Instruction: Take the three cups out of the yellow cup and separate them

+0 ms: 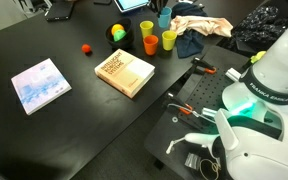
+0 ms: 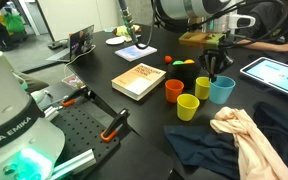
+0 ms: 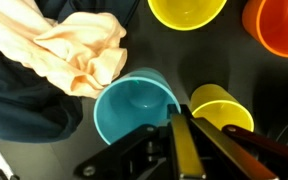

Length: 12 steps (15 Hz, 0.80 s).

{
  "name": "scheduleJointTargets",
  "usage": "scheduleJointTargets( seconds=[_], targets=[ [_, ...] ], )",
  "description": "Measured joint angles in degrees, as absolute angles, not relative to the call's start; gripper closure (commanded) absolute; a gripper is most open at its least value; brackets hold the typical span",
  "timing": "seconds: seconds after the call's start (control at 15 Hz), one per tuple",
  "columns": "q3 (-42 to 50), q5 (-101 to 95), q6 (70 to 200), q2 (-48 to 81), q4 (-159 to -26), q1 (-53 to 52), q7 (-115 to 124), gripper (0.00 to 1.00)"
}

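Four cups are apart, three on the black table and the blue one held above it. In an exterior view they are an orange cup (image 2: 174,90), a yellow cup (image 2: 188,107), a second yellow cup (image 2: 203,87) and a blue cup (image 2: 222,90). The wrist view shows the blue cup (image 3: 134,105), a yellow cup (image 3: 222,108) beside it, another yellow cup (image 3: 187,12) and the orange cup (image 3: 279,25). My gripper (image 2: 216,72) holds the rim of the blue cup, near the nearer yellow cup. Its fingers (image 3: 181,118) are pressed together with the cup's thin rim between them.
A pile of peach and dark cloth (image 2: 239,135) (image 3: 79,50) lies right beside the blue cup. A book (image 2: 139,80) (image 1: 124,72) lies near the orange cup. A yellow-green ball (image 1: 117,33), a small red ball (image 1: 85,47), a notebook (image 1: 40,85) and a tablet (image 2: 274,72) are also on the table.
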<state>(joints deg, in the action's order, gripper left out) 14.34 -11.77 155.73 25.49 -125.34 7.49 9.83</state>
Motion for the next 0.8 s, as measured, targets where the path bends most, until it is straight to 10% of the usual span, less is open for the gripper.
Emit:
scheduleJointTargets(
  seconds=[0.4,0.47,0.8],
  targets=[
    [14.29,-9.72,160.09,26.31,-128.63,7.49,10.01,0.96],
    [14.29,-9.56,160.72,26.7,-128.88,7.48,10.01,0.7],
    [14.4,-9.34,162.03,28.38,-129.2,7.28,10.81,0.4]
  ],
)
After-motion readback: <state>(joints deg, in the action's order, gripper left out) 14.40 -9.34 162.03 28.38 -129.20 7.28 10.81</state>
